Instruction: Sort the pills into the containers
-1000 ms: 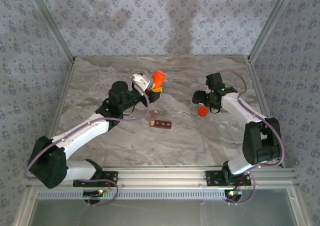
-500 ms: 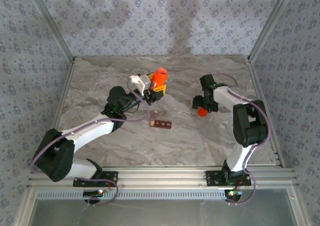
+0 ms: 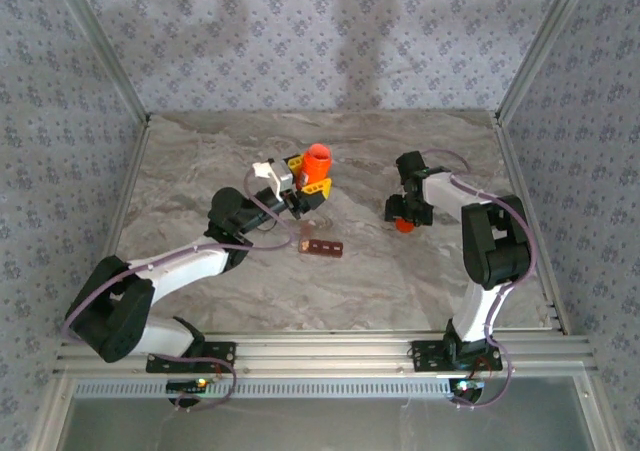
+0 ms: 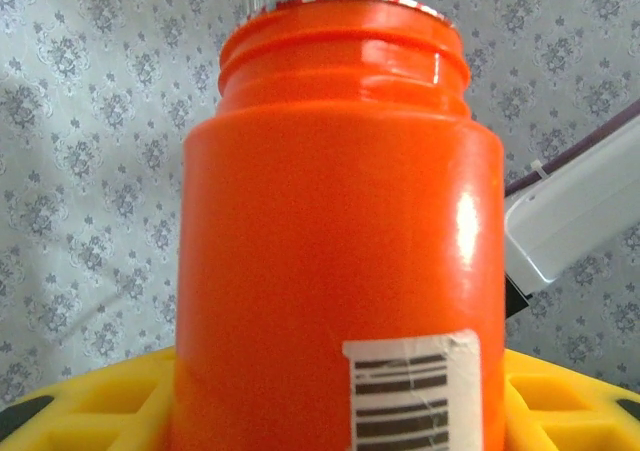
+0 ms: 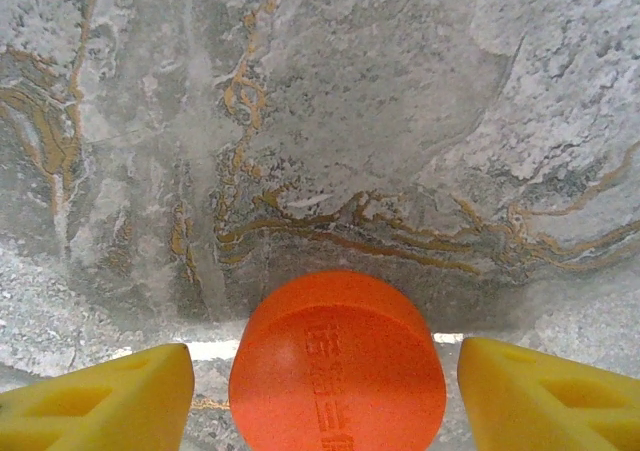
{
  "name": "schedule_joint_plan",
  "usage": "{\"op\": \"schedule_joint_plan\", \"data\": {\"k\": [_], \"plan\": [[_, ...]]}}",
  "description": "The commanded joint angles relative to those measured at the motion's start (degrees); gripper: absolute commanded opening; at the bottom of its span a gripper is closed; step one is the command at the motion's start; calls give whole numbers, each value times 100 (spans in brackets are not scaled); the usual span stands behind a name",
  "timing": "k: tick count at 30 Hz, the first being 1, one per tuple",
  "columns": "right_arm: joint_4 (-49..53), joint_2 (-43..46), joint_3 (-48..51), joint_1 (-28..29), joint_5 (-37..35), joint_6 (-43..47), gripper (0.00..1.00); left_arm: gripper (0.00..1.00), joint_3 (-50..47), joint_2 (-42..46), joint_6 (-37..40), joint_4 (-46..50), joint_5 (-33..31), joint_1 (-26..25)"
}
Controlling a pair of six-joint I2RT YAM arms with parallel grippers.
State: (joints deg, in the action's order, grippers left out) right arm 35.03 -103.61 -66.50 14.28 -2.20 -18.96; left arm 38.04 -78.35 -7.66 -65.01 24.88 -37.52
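Nearest, toward the middle of the table (image 3: 400, 291), the containers (image 3: 323, 247) lie flat with nothing touching them. Farther back on the right, the right gripper (image 5: 328, 376) straddles the cap (image 5: 338, 351), its fingers (image 5: 100, 401) apart with a gap on each side; it should centre on the cap before any squeeze. Farthest back, the left gripper (image 4: 330, 411) is clamped on the open bottle (image 4: 330, 221). Keeping the mouth up, then tipping gently over one compartment, seems wise.
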Motion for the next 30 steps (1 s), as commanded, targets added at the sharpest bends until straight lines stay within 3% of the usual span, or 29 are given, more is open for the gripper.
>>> {"op": "schedule_joint_plan", "data": {"k": [1, 10, 18, 24, 30], "plan": [[160, -244, -135, 39, -103, 160, 72, 0, -86, 108, -104, -438, 43, -35], [59, -302, 10, 69, -43, 176, 62, 0, -154, 134, -17, -276, 69, -33], [-31, -79, 102, 83, 26, 148, 43, 0, -257, 73, 114, -172, 3, -32], [122, 361, -133, 234, 222, 148, 42, 0, -255, -163, 412, -61, -67, -6], [631, 668, -982, 460, 480, 159, 42, 0, -158, -602, 452, -293, 86, 21]]}}
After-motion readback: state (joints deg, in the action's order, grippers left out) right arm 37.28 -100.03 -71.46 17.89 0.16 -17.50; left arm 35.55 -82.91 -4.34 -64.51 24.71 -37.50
